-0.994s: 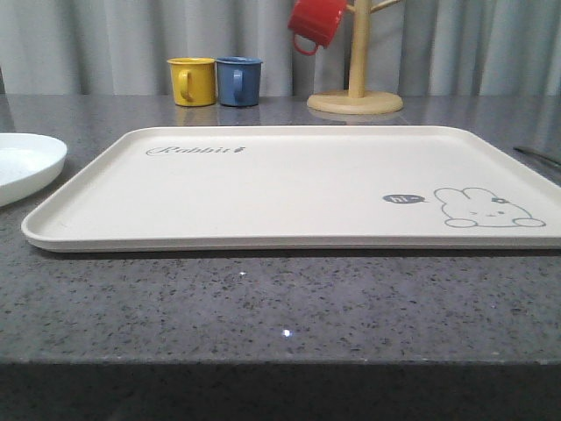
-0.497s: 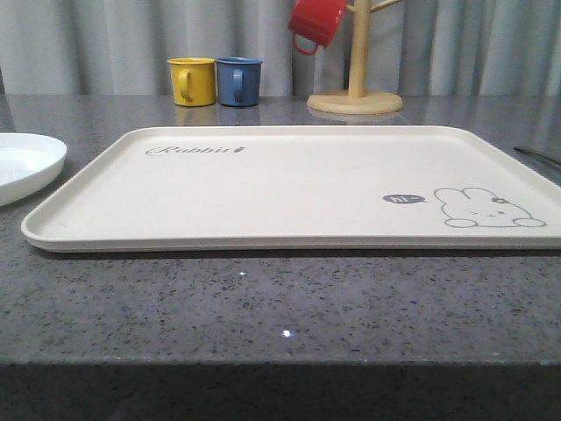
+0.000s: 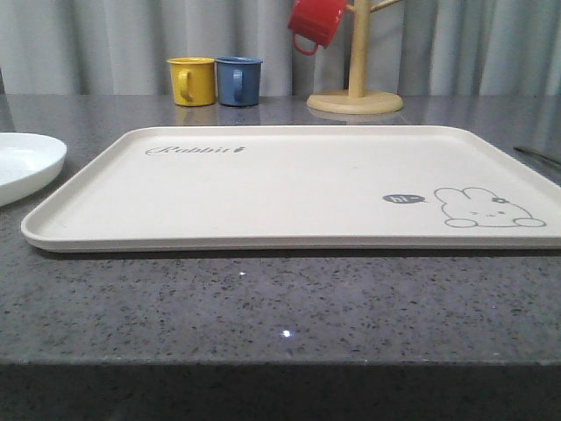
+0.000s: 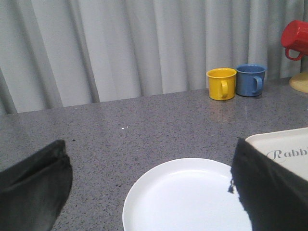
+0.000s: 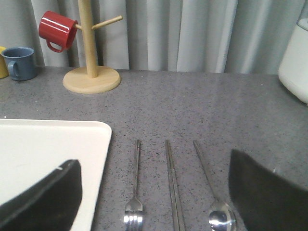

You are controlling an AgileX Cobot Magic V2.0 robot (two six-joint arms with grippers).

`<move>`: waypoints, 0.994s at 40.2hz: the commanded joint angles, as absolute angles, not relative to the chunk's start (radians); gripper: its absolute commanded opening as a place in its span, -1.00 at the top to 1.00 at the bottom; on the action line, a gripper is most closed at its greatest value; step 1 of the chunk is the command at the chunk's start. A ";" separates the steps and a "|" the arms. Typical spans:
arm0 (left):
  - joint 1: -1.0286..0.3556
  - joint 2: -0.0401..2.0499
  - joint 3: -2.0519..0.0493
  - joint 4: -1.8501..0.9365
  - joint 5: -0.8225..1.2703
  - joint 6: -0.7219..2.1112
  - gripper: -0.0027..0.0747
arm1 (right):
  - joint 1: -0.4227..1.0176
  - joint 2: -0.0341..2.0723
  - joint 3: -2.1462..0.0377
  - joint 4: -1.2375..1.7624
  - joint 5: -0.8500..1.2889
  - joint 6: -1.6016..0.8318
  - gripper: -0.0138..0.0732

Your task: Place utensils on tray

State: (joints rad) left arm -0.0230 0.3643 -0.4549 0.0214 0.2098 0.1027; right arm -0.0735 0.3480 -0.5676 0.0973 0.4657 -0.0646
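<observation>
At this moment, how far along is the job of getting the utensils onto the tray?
Nothing looks done: the tray is bare. Nothing is in hand either; the left gripper hangs open over the plate, which sits on the table beside the tray, and the right gripper hangs open over the fork, chopsticks and spoon, all lying off the tray. All four remain to be moved.

Bare tray [image 3: 289, 189], mugs [image 3: 215, 81] well behind
</observation>
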 commanded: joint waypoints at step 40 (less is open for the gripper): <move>-0.180 1.178 -1.084 -0.130 1.030 0.209 -0.40 | -0.080 0.363 -0.602 0.099 0.401 -0.072 -0.79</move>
State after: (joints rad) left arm -0.1426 1.1264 -1.0216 -0.1167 1.0070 0.2054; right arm -0.0735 0.3480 -0.5676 0.0973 0.4684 -0.0646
